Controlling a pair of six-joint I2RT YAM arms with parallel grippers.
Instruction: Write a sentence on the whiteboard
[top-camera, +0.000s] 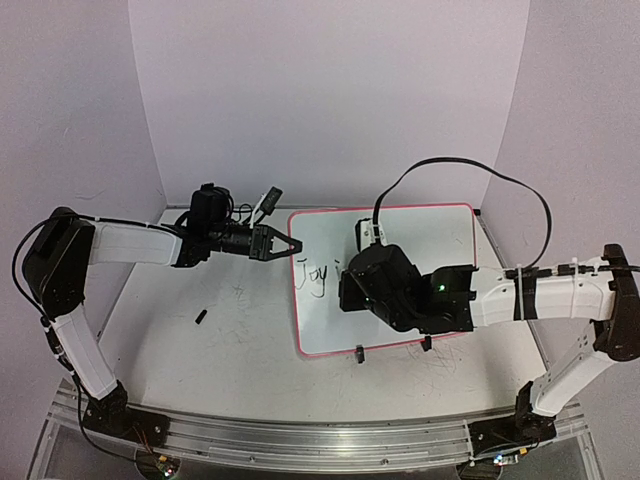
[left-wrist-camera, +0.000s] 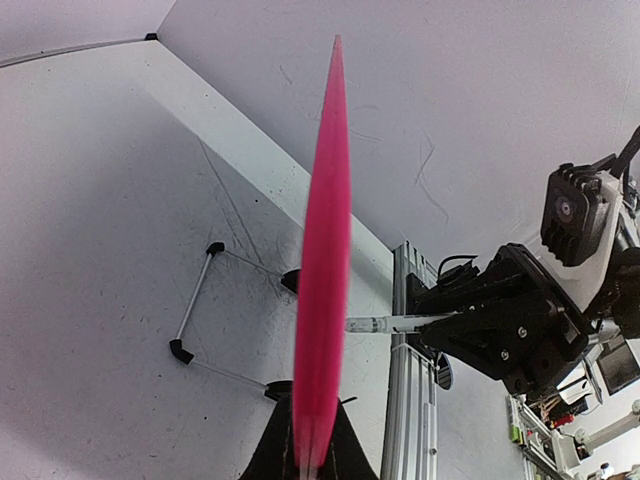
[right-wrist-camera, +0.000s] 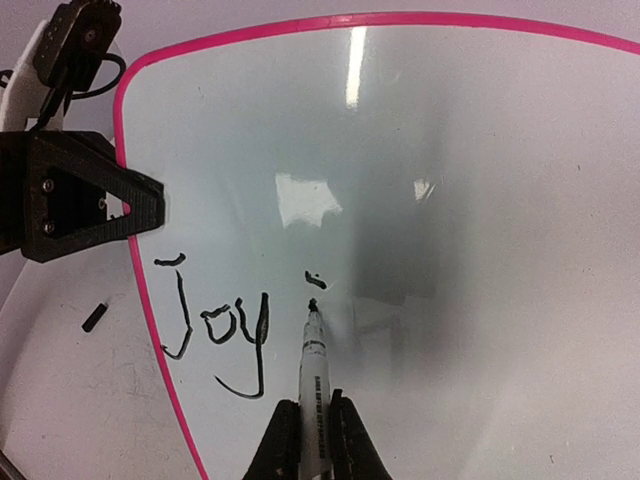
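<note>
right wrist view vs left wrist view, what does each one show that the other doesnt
Only right wrist: the face of the whiteboard with "Joy" written, the tip of the marker at it. Only left wrist: an aluminium rail below the arms. Both: the whiteboard, edge-on as a pink strip from the left wrist; the left gripper clamped on its edge; the right gripper holding the marker.
</note>
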